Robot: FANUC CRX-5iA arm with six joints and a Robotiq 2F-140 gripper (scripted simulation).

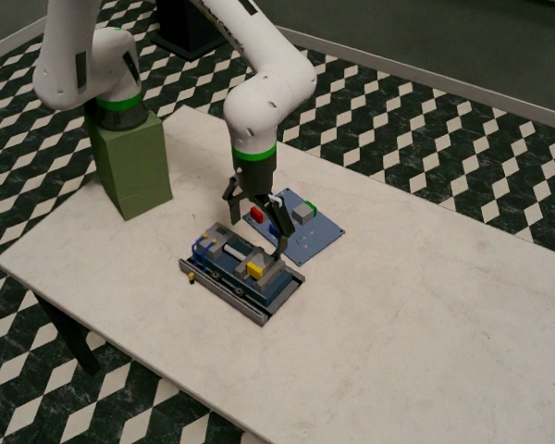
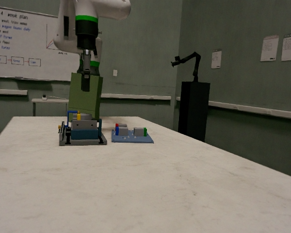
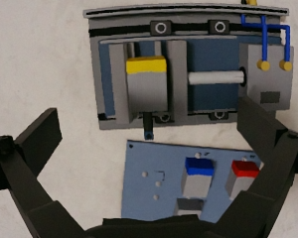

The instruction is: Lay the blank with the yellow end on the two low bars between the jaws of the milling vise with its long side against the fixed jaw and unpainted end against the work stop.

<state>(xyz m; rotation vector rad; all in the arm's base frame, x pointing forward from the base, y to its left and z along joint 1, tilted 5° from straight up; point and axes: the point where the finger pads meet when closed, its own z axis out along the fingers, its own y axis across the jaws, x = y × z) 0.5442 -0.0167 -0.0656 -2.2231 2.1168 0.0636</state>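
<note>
The blank with the yellow end (image 3: 148,82) lies in the milling vise (image 3: 189,66) between the jaws, its long side next to the end block with no hoses (image 3: 116,79). Its grey end points toward the short work stop rod (image 3: 149,126). It also shows in the top view (image 1: 256,268). My gripper (image 1: 256,227) is open and empty, well above the vise and apart from the blank. In the wrist view its fingers spread wide over the vise and the plate.
The blue plate (image 1: 296,228) lies beside the vise with a red-ended blank (image 1: 257,214), a blue-ended blank (image 3: 197,178) and a green-ended blank (image 1: 303,212) on it. A green pedestal (image 1: 129,162) carries the arm at the table's back left.
</note>
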